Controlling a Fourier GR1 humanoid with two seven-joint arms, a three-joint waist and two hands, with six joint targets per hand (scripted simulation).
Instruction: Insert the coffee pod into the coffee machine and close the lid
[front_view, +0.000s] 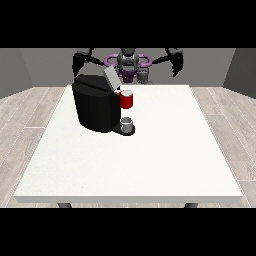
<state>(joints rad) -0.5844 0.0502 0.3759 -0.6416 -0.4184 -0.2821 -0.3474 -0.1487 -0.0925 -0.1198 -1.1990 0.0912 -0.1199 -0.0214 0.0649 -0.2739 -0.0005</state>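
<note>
Both hands are hanging raised at the far side of the desk (200, 150), neither holding anything. Hand at view's right (175, 64) is sitting well off from the machine (95, 106); hand at view's left (78, 62) is hovering just behind the machine's top. Fingers are too small to read on either; cannot tell how far open.

Small grey thing (128, 124) is sitting at the machine's base, well below and nearer the camera than both hands. Could be the pod; cannot tell. It is standing upright, long axis vertical, wider end seemingly down.

Lid (111, 78) is standing tilted open, pointing up and back. A red thing at the machine (127, 99) is sitting just under it, above the grey thing.

Risks, as judged: a hand reaching in is likely to clip the raised lid or the machine body, both lying between hands and grey thing. A small upright piece may tip or skid when the fingers are closing on it.
</note>
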